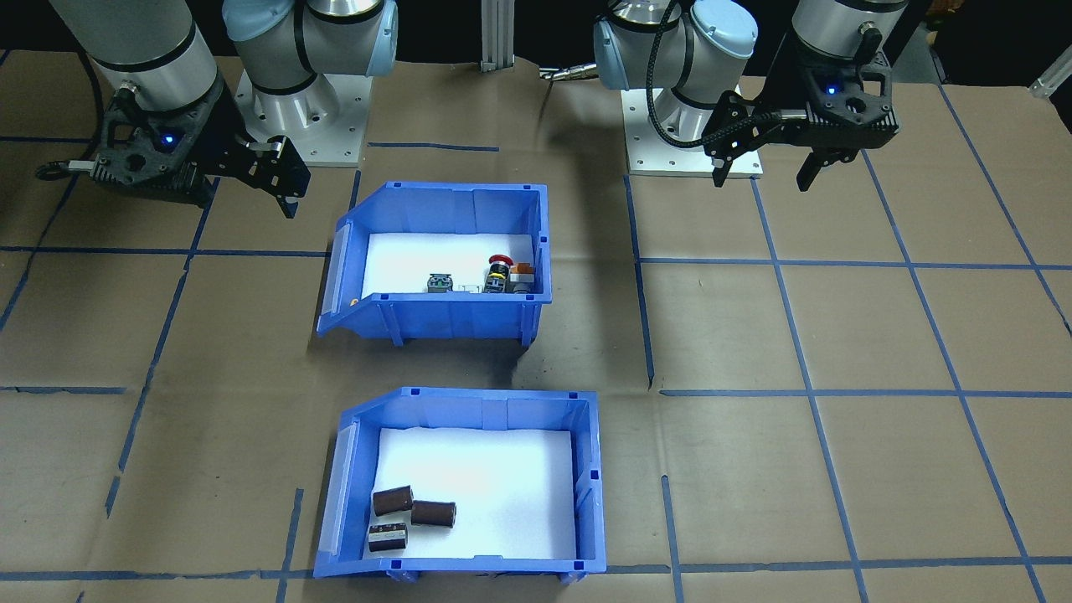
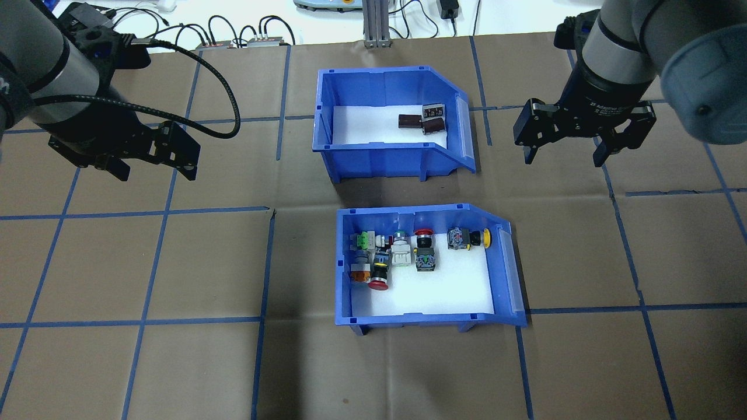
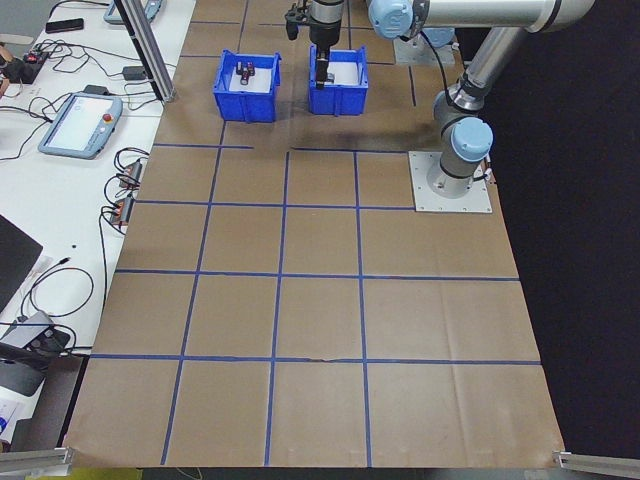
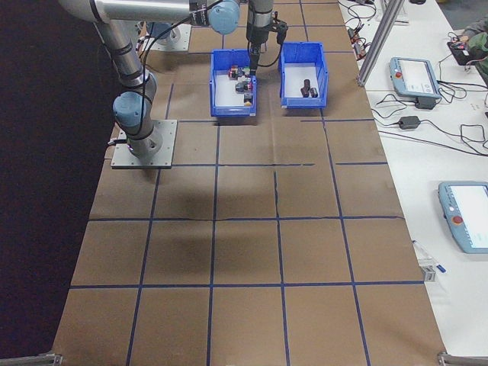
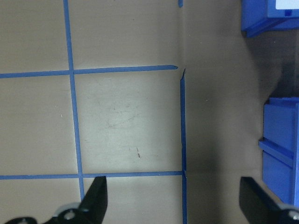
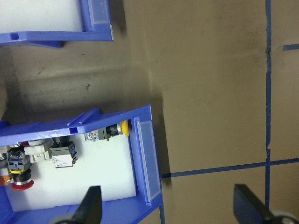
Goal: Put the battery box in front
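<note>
Two blue bins stand one behind the other near the middle of the worktop. The battery box [image 2: 390, 121] is the one nearer the operators' edge and farther from the robot; the button bin [image 2: 426, 263] sits between it and the robot's base, the two close but apart. Both turn their sloped, cut-away side toward the robot's right.

Inside the battery box, three dark batteries [image 2: 424, 121] lie loose on a white foam liner [image 2: 373, 125], clustered toward the cut-away end.

The left gripper [image 2: 153, 165] hangs over bare worktop well off to the bins' left, jaws spread, nothing between them. The right gripper [image 2: 565, 153] hangs just off the button bin's sloped end — jaws likewise spread and empty. Neither touches a bin.

Handling, as judged: the box looks like rigid moulded plastic, light with so little in it, and its smooth walls may be somewhat slippery. A straight upright wall — the rim of the back wall opposite the slope, or a long side — seems the soundest place to pinch; the low sloped lip offers less to hold. The batteries are round and unrestrained, so a tilt or a jerk would probably send them rolling toward the open side. Sliding or lifting level appears safest.
</note>
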